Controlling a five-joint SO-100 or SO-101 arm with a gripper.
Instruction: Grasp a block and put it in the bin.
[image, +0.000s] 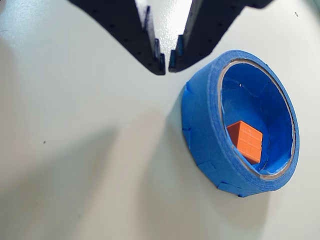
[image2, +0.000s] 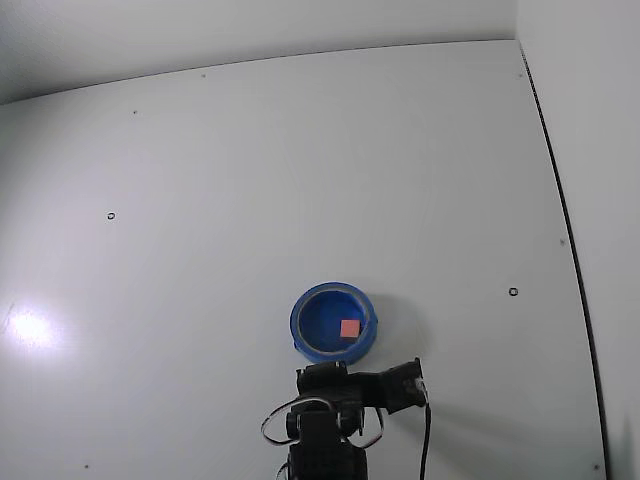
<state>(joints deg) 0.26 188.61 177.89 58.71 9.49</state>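
Note:
The block (image: 246, 141) is a small orange-red cube lying inside the bin (image: 200, 125), a round blue bowl with a thick rim, at the right of the wrist view. My gripper (image: 166, 64) enters from the top edge, above and left of the bin's rim. Its dark fingertips almost touch and hold nothing. In the fixed view the block (image2: 350, 328) shows as a pinkish square in the right half of the bin (image2: 300, 325). The arm (image2: 322, 410) stands just below the bin at the bottom edge, and its fingertips are hidden there.
The table is a plain white surface (image2: 250, 180) with a few small dark screw holes. A white wall (image2: 600, 150) runs along its right side in the fixed view. A black cable (image2: 428, 440) hangs beside the arm.

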